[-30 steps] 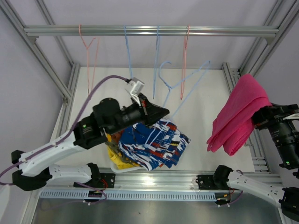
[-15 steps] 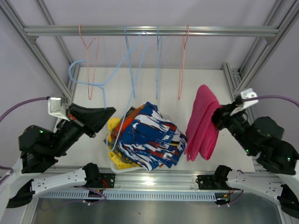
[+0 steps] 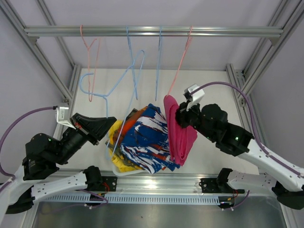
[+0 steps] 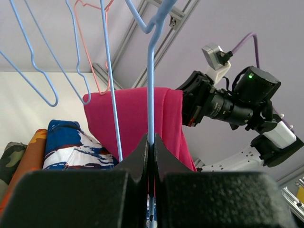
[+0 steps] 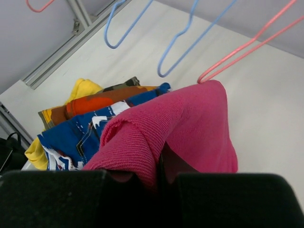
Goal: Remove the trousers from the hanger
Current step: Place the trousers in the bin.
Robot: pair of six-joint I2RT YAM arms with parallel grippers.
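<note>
Five pairs of trousers are in view, but only one shows fully: the magenta pink trousers, which hang folded in the air just at the right of the pile. From above I cannot tell if they touch it. In the pile, the blue-white-red pair lies on top and covers most of the others. The orange-black pair and the yellow pair show only at the left edge, and the camouflage pair is only a thin strip. The white tray under them is almost all hidden. The right gripper is closed on the pink cloth, which covers its fingertips from above. Its arm reaches from the right side inward over the table. The left gripper is closed on the wire of a light blue hanger. This arm is folded at the left, with the fingers pointing toward the pile. A pink hanger on the rail hangs tilted toward the pink trousers.
</note>
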